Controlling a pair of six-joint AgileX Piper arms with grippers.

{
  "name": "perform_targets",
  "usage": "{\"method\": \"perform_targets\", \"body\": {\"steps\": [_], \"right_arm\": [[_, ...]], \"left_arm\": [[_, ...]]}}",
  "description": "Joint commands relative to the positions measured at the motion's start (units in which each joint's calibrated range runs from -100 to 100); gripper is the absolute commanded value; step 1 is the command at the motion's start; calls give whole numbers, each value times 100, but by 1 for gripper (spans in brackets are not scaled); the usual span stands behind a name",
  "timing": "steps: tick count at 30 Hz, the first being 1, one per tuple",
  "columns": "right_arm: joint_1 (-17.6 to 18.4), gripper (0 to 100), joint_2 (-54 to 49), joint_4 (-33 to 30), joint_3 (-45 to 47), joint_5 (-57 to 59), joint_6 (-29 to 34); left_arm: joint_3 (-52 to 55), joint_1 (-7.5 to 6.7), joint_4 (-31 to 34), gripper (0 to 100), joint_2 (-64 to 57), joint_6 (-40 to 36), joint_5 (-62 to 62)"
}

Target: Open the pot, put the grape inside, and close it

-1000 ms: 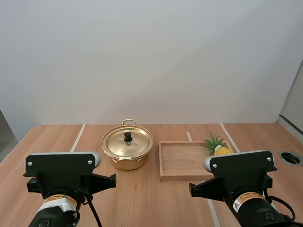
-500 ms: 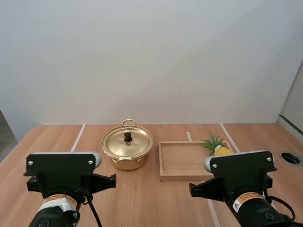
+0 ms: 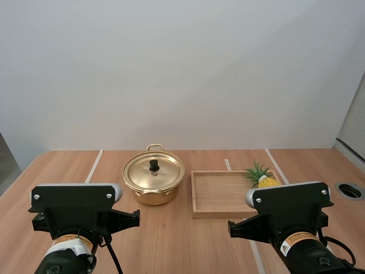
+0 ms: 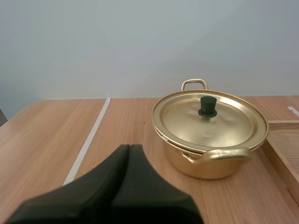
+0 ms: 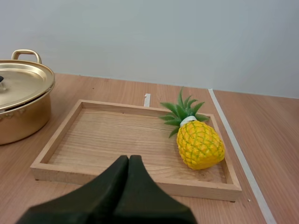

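High view: pot (image 3: pixel 154 184), lid (image 3: pixel 165 171) on, sits on table (image 3: pixel 171 242) just left of tray (image 3: pixel 197 201) w/ pineapple (image 3: pixel 264 179) by its right wall; left wrist: left tool (image 4: pixel 130 151) closed, empty, short of pot; right wrist: right tool (image 5: pixel 129 161) closed, empty, near tray's front rim.

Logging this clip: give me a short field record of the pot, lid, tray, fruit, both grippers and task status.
pot: round gold metal pot on the wooden table, left of the tray
lid: gold lid with a black knob, seated on the pot
tray: shallow rectangular wooden tray, beside the pot
fruit: yellow pineapple with green leaves, lying at the tray's right end
left gripper: shut on nothing, short of the pot
right gripper: shut on nothing, in front of the tray
status: pot closed again, grape inside
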Motion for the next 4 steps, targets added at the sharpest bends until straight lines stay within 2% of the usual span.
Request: {"method": "perform_targets", "body": {"steps": [1, 4], "right_arm": [[9, 0, -41, 20, 17, -52, 53], [9, 0, -41, 20, 17, -52, 53]], "left_arm": [[6, -18, 6, 0, -21, 14, -203], [6, -18, 6, 0, -21, 14, -203]]}}
